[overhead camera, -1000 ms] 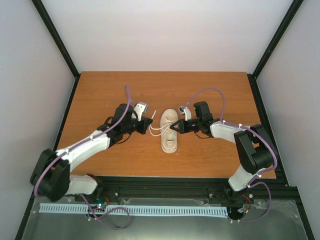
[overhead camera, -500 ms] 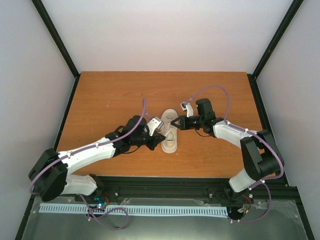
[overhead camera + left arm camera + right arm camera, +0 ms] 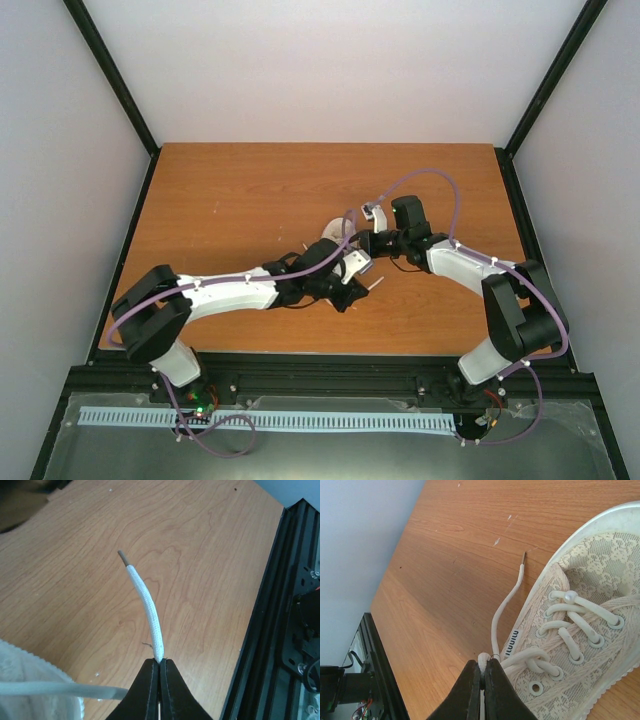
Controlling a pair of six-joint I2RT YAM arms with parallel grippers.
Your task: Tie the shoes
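The cream lace-patterned shoe (image 3: 590, 605) lies mid-table; from above only its toe (image 3: 333, 226) shows past my left arm. My left gripper (image 3: 160, 661) is shut on a white lace (image 3: 147, 605), whose tipped end sticks out over bare wood. In the top view my left gripper (image 3: 361, 287) sits just right of the shoe's near end. My right gripper (image 3: 484, 661) is shut on a fold of the other lace (image 3: 496, 625) beside the shoe's top eyelets. Seen from above, my right gripper (image 3: 353, 242) is at the shoe's right side.
The wooden table (image 3: 220, 200) is bordered by a black rail (image 3: 280, 630) close to my left gripper. Grey walls with black frame posts (image 3: 110, 70) surround the table. My left forearm (image 3: 240, 292) lies across the near middle of the table.
My left arm has swung right, across the shoe, carrying its lace from the shoe's left to its near right. My right gripper, still shut on its lace, has shifted slightly toward the far side.
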